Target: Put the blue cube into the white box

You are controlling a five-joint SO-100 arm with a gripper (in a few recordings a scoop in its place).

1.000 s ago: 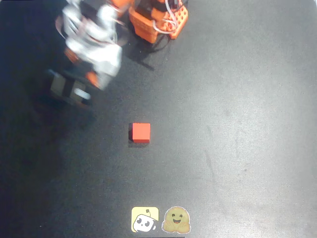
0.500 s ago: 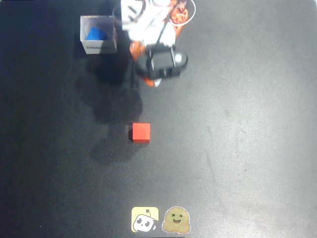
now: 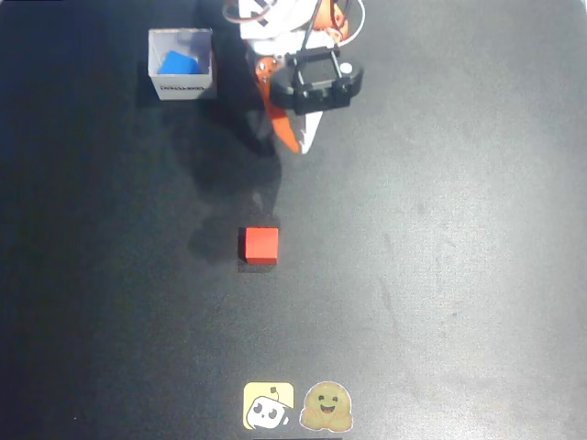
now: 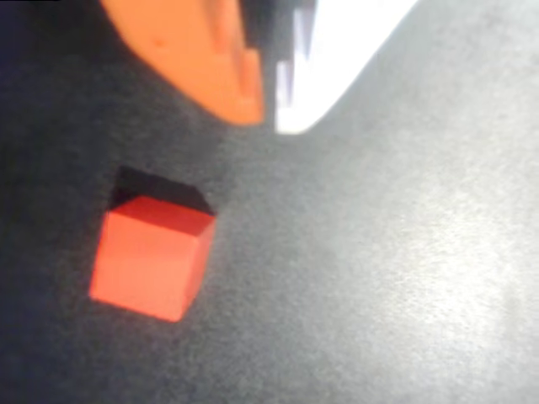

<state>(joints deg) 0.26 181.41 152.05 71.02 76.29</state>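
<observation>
Overhead, we see the blue cube (image 3: 178, 63) inside the white box (image 3: 182, 88) near the worktop's top-left corner; the gripper (image 3: 295, 144) has swung clear. At the wrist, its fingers (image 4: 244, 80) sit together, empty, above the red cube (image 4: 150, 255). Task looks done.

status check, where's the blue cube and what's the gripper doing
Gripper shut, empty, above the table. Blue cube inside white box. Red cube sits apart, nothing blocking.
</observation>
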